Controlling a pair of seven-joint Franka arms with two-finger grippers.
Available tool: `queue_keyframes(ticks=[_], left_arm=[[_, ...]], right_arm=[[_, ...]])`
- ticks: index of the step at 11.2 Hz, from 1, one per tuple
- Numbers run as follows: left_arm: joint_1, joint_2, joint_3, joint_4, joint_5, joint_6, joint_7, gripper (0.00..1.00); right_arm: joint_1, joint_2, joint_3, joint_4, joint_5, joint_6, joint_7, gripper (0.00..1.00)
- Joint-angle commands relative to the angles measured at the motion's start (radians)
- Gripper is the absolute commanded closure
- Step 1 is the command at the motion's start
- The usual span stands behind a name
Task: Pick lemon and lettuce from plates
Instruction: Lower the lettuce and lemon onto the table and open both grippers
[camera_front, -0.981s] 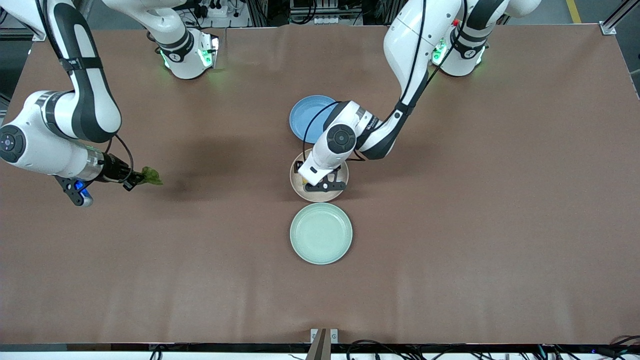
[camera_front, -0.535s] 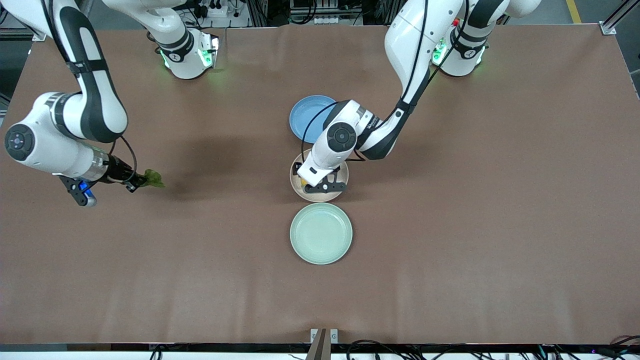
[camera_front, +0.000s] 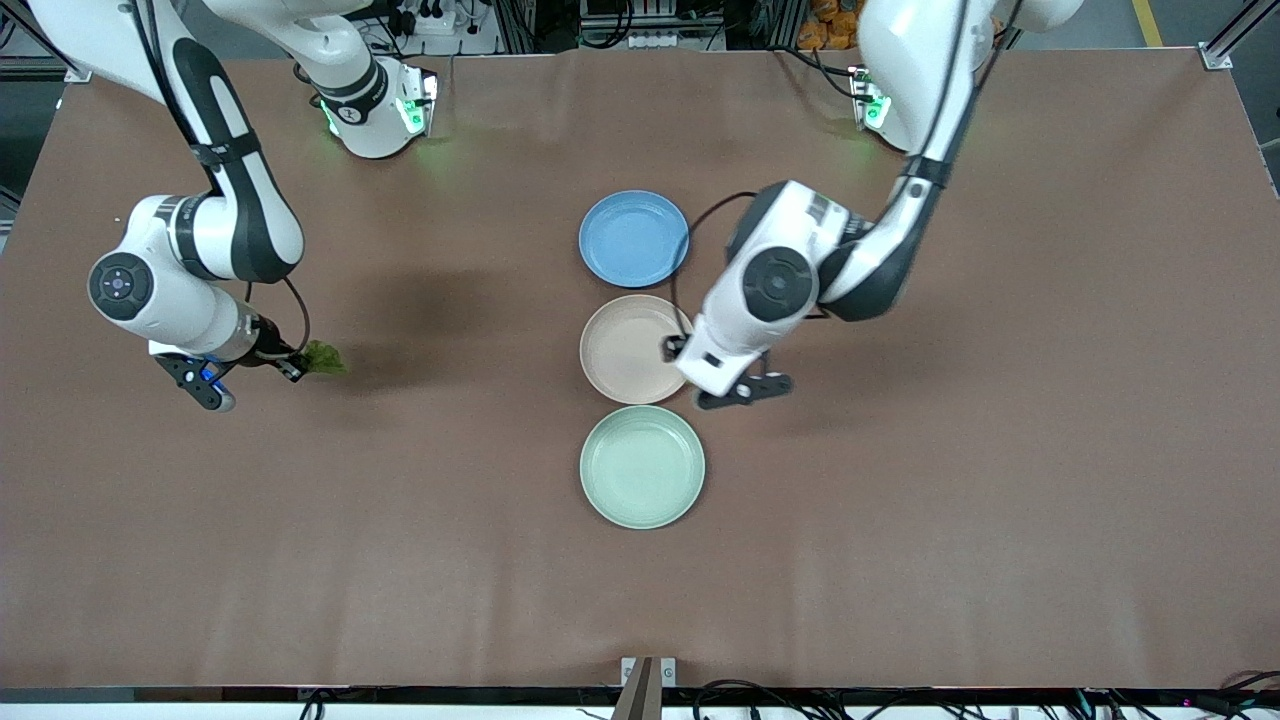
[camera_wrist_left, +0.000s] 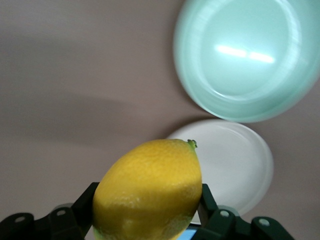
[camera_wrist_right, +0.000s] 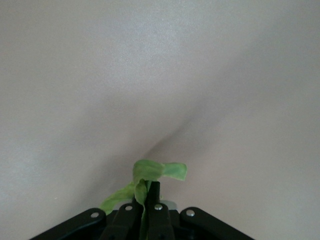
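Note:
My left gripper (camera_front: 738, 389) is shut on the yellow lemon (camera_wrist_left: 150, 192) and holds it over the bare table, beside the beige-pink plate (camera_front: 625, 350), toward the left arm's end. The hand hides the lemon in the front view. The wrist view shows the lemon between the black fingers (camera_wrist_left: 207, 200), with the mint green plate (camera_wrist_left: 247, 55) and the beige-pink plate (camera_wrist_left: 240, 165) below. My right gripper (camera_front: 298, 368) is shut on the green lettuce (camera_front: 325, 357) low over the table toward the right arm's end. The lettuce (camera_wrist_right: 150, 175) sticks out of the closed fingertips (camera_wrist_right: 155, 192). Both plates are empty; the mint green plate (camera_front: 642, 466) is nearest the front camera.
A blue round plate (camera_front: 633, 238), empty, lies in line with the other two plates, farthest from the front camera. The brown table (camera_front: 1000, 450) spreads wide at both ends.
My left gripper has lifted the lemon off the beige-pink plate and moved toward the left arm's end. My right gripper has shifted slightly toward the plates with the lettuce.

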Motion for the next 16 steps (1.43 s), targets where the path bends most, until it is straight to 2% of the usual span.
queue_keyframes(ticks=[1,3,6,8,9,11,12,13,14,16], left_arm=[[0.121,-0.037,-0.008,-0.023,0.068,-0.181,0.083,1.0],[0.187,-0.028,-0.009,-0.029,0.16,-0.274,0.18,1.0],[0.293,0.032,-0.009,-0.025,0.231,-0.285,0.321,1.0],[0.346,0.067,-0.006,-0.017,0.257,-0.279,0.412,1.0],[0.381,0.081,-0.005,0.007,0.268,-0.251,0.441,1.0],[0.396,0.115,-0.005,0.012,0.272,-0.196,0.501,1.0],[0.399,0.119,-0.005,0.012,0.273,-0.194,0.506,1.0],[0.406,0.115,-0.005,0.012,0.271,-0.194,0.544,0.15],[0.412,0.11,-0.005,0.01,0.268,-0.194,0.58,0.0],[0.413,0.109,-0.005,0.012,0.272,-0.194,0.587,0.0]], right_arm=[[0.003,0.043,0.001,-0.025,-0.033,0.095,-0.008,1.0],[0.007,0.076,0.002,-0.025,-0.033,0.144,-0.01,1.0],[0.02,0.115,0.002,-0.022,-0.034,0.187,-0.013,1.0],[0.012,0.118,0.002,-0.019,-0.033,0.178,-0.115,0.48],[0.015,0.116,0.002,-0.016,-0.033,0.173,-0.138,0.0],[0.018,0.101,0.001,0.021,-0.034,0.097,-0.141,0.0],[0.018,0.083,0.001,0.074,-0.034,-0.01,-0.14,0.0],[0.018,0.07,0.001,0.137,-0.034,-0.114,-0.14,0.0],[0.017,0.061,0.001,0.203,-0.034,-0.214,-0.14,0.0],[0.02,0.05,0.002,0.314,-0.033,-0.365,-0.141,0.0]])
